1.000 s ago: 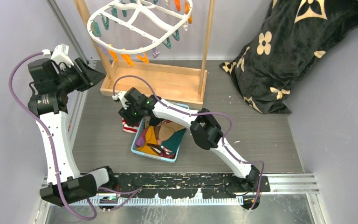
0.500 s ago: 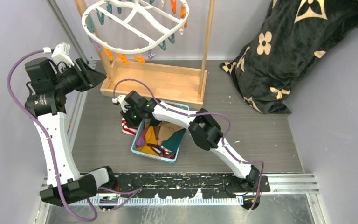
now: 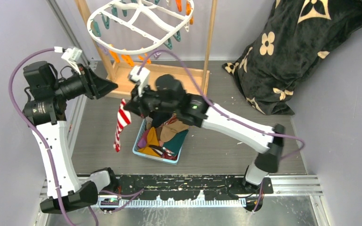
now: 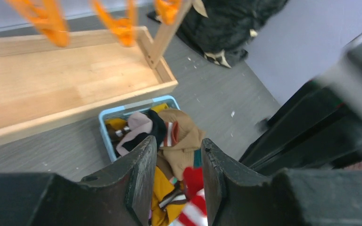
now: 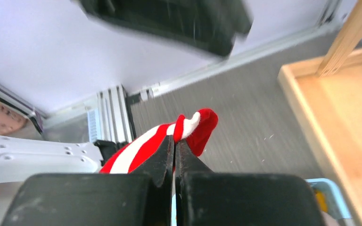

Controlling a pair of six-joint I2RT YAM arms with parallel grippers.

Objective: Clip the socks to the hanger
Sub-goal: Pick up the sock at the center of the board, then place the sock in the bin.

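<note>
Currently: one red-white striped sock (image 3: 120,123), light and limp, hanging beside the blue bin (image 3: 156,159) from the right gripper (image 5: 174,147), jaws clenched near its red tip; left gripper (image 4: 176,147), jaws parted, empty; probably best taken by the loose end.

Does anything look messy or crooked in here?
Yes. The white hanger hangs tilted, not level, on its wooden stand. The socks in the blue bin are a jumbled heap, and a black flowered blanket is slumped in the far right corner.

Striped sock (image 3: 120,123) dangles aloft; white hanger (image 3: 133,49) tilts.
</note>
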